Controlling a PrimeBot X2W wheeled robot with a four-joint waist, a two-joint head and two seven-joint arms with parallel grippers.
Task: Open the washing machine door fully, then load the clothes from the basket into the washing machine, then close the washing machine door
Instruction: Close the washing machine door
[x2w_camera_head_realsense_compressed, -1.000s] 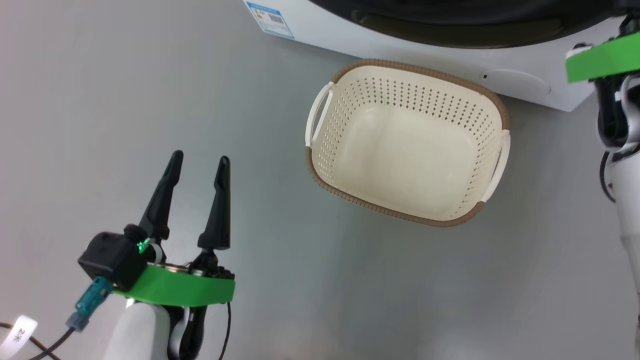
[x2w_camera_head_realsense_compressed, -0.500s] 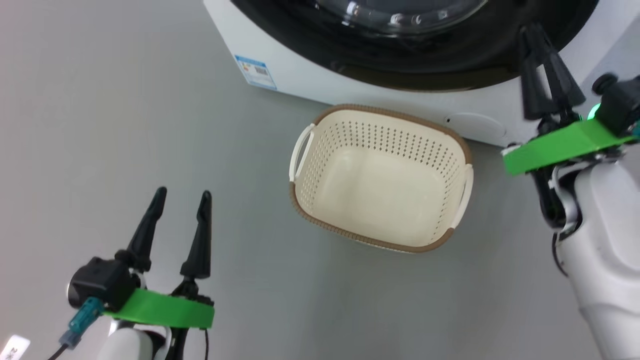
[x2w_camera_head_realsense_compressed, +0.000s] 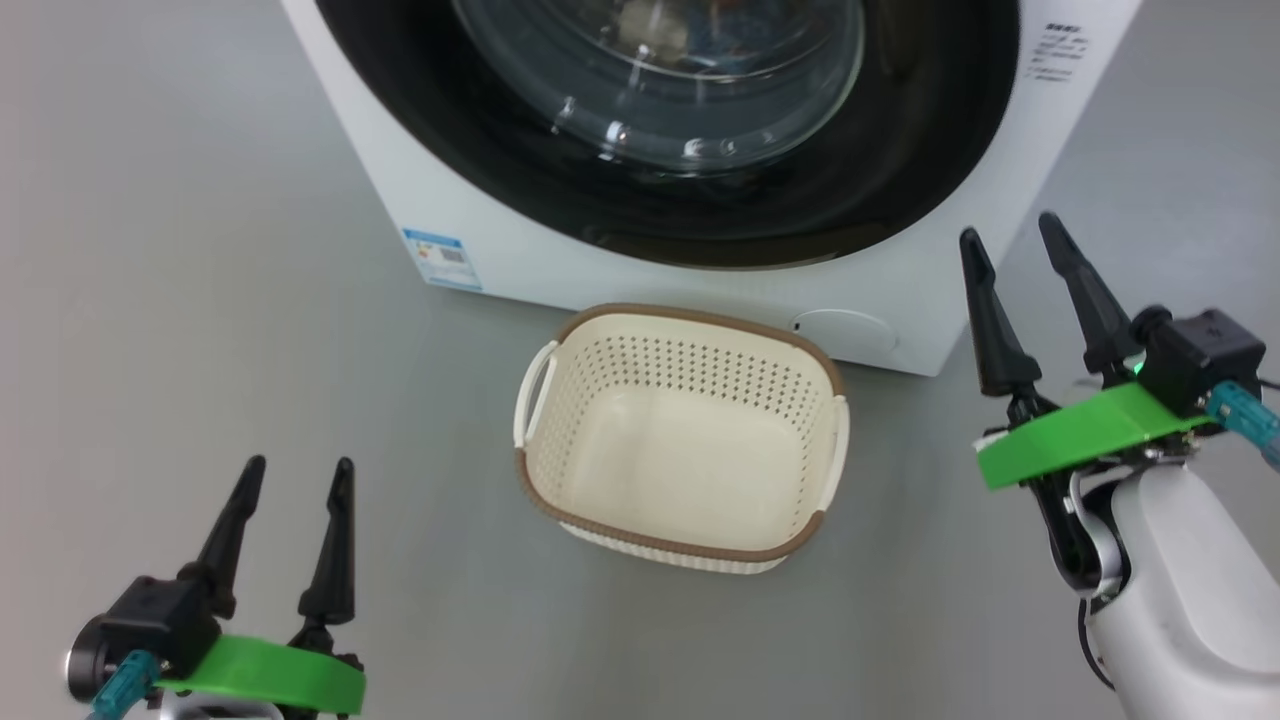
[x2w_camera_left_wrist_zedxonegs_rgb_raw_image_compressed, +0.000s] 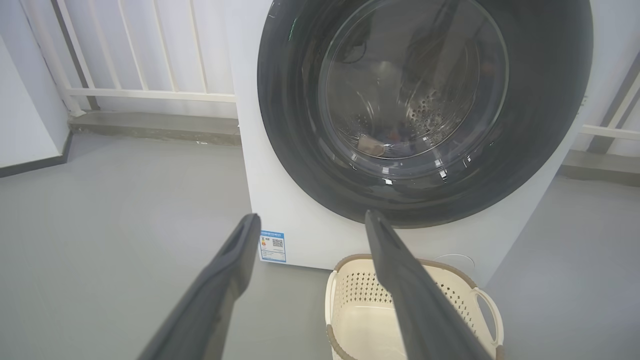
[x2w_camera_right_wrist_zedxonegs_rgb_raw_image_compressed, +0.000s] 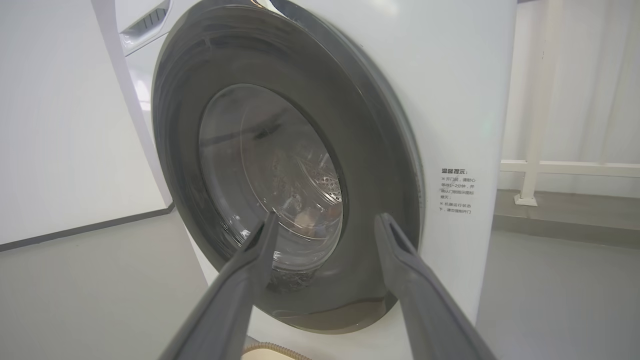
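The washing machine (x2w_camera_head_realsense_compressed: 520, 270) stands on the grey floor (x2w_camera_head_realsense_compressed: 200, 320). The washing machine door (x2w_camera_head_realsense_compressed: 665, 110) lies flat against its white front, so it looks closed; in the right wrist view no gap shows along the black ring. Through the bulging glass of the door, the left wrist view shows the steel drum with its holes. Low in the drum lies a small brownish patch (x2w_camera_left_wrist_zedxonegs_rgb_raw_image_compressed: 371, 146) with something bluish beside it (it is too dim to say whether this is cloth).

The basket (x2w_camera_head_realsense_compressed: 680, 370) stands upright on the floor just in front of the machine, below the lower edge of the door. Its far brown rim is very near the white front, but contact cannot be judged. Its smooth cream bottom shows whole. The blue label sticker (x2w_camera_head_realsense_compressed: 442, 258) is to the left of the basket on the machine front, and the round flap (x2w_camera_head_realsense_compressed: 842, 332) is just behind the basket's right corner.

The left gripper (x2w_camera_head_realsense_compressed: 299, 464) hangs over the floor at the lower left, well apart from the basket. Its two dark fingers are spread and nothing is between them. The right gripper (x2w_camera_head_realsense_compressed: 1007, 227) is higher, beside the right lower corner of the machine. Its fingers are spread too and hold nothing; in its own view they point at the door glass.
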